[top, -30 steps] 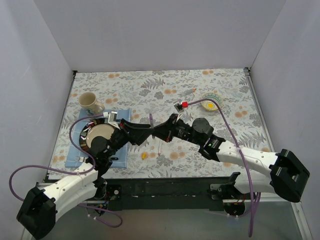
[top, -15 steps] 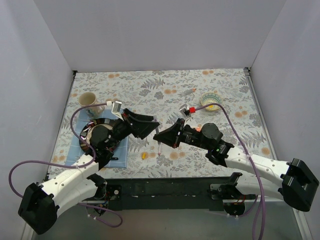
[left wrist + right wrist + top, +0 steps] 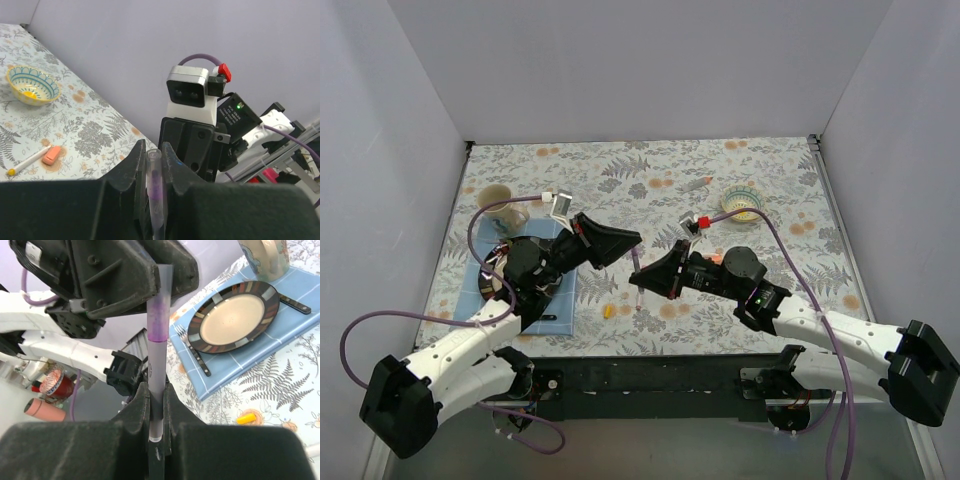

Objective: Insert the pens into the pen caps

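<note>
The purple pen (image 3: 636,262) hangs in the air over the table's middle, held at both ends. My right gripper (image 3: 156,390) is shut on its grey-lilac barrel (image 3: 156,365). My left gripper (image 3: 154,150) is shut on the translucent end with purple inside (image 3: 154,175). In the top view the left gripper (image 3: 632,243) sits just above the right gripper (image 3: 642,278). A yellow cap (image 3: 609,311) lies on the cloth near the front. Another pen with a yellow tip (image 3: 27,162) and an orange cap (image 3: 51,155) lie in front of the bowl. A pale pen (image 3: 638,298) lies under the grippers.
A blue mat (image 3: 564,296) at the left carries a dark-rimmed plate (image 3: 235,315) with a fork and knife. A mug (image 3: 495,203) stands behind it. A small yellow-centred bowl (image 3: 742,203) sits at the back right. Purple cables loop from both wrists.
My left gripper was open beside the pen's end and has shut on it. The left arm moved toward the middle and lifted a little; the right gripper moved slightly to the front and kept its hold.
</note>
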### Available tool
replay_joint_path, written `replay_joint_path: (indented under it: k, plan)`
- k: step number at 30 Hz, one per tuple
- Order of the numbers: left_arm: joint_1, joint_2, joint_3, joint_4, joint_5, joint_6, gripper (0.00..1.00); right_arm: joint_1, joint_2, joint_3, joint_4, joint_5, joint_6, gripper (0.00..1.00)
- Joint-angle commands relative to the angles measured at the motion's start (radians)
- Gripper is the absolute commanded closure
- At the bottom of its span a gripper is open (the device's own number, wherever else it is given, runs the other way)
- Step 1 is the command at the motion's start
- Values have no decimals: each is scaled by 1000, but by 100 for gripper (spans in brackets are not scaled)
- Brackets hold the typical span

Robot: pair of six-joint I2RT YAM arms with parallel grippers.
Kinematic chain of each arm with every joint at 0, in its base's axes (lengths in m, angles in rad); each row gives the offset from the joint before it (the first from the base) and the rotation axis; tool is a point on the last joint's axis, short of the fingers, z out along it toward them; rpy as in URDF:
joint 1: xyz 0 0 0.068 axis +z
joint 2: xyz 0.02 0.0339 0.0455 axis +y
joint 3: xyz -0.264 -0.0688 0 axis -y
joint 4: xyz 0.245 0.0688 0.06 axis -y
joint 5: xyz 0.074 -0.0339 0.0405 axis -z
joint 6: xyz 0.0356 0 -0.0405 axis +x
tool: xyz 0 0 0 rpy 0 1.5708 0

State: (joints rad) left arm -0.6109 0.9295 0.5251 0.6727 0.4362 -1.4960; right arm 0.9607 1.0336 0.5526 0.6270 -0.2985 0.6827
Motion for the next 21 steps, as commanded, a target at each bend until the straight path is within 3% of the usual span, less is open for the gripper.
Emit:
replay_joint_path:
  k: [1,12,17,21]
  plan:
    - [-3,38,9,-7,97,-22,100,1,-17,17,42,5,-29,99]
    - [-24,43,-194,201,88,-237,100,-16,-12,250,-52,220,-268,99]
    - [-102,54,-246,179,1,-192,100,-54,35,357,-69,222,-311,99]
    - [-170,84,-304,275,-82,-193,100,-103,83,435,-99,213,-334,99]
